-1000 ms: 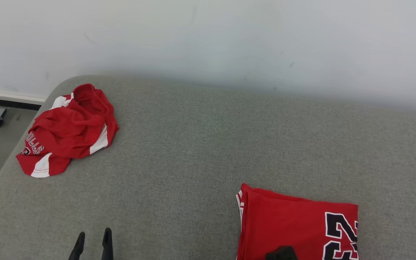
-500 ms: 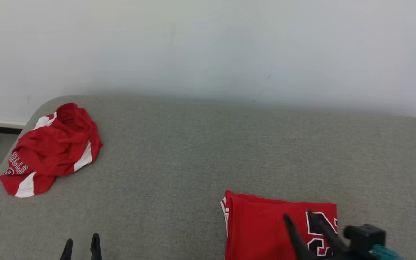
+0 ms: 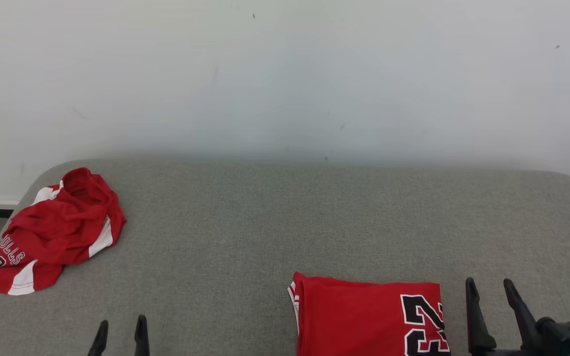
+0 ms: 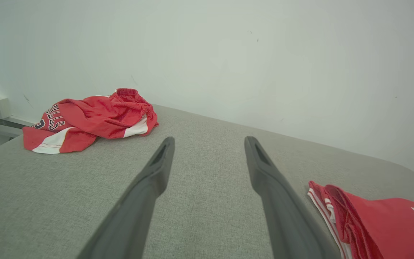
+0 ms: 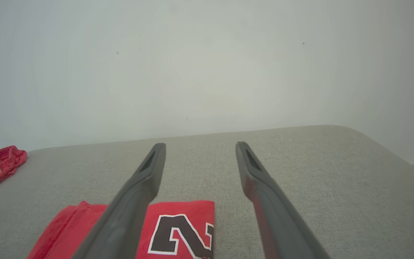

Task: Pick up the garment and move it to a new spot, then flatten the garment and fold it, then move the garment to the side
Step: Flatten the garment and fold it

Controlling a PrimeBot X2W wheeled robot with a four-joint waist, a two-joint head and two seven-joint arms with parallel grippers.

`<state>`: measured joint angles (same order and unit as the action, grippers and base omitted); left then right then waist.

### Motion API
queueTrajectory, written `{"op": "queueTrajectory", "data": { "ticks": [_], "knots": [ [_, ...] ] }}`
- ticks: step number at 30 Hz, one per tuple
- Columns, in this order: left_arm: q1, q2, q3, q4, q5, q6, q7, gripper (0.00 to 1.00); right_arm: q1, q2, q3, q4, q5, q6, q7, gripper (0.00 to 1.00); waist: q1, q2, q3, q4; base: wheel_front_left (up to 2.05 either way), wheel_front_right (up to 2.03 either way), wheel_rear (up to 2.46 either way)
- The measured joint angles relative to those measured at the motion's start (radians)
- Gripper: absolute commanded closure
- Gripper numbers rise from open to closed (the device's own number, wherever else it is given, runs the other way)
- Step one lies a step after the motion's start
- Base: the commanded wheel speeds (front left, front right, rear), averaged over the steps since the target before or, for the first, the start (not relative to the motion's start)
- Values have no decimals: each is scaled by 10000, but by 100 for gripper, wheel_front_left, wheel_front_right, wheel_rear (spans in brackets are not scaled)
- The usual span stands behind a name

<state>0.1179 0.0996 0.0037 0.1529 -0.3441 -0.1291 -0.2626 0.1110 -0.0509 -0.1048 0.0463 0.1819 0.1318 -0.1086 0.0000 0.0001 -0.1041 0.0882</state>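
Folded jersey (image 3: 359, 316) — bottom cut off, numeral (image 3: 423, 326) partial

The jersey (image 3: 354, 316) is smooth cloth; the surface (image 3: 265, 222) coarse weave (matt, both).

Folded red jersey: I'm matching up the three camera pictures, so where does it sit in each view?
Head view: the folded red jersey lies at the bottom edge, right of centre.
Left wrist view: lower right corner.
Right wrist view: bottom edge, left of centre.
Shared landmark: the crumpled red garment near the left end of the grey surface, at the left in all three views.
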Motion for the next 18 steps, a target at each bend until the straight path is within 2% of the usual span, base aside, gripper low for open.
{"op": "queueTrajectory", "data": {
  "ticks": [9,18],
  "knots": [
    [-374,322,-508,961,-81,-2,0,0,-218,4,-121,1802,-995,0,-836,0,1,0,-206,-7,0,0,0],
    [-509,422,-334,1427,-73,-2,0,0,-531,4,-94,2288,-1064,0,-1034,0,1,-1,-218,-293,0,0,0]
  ]
}}
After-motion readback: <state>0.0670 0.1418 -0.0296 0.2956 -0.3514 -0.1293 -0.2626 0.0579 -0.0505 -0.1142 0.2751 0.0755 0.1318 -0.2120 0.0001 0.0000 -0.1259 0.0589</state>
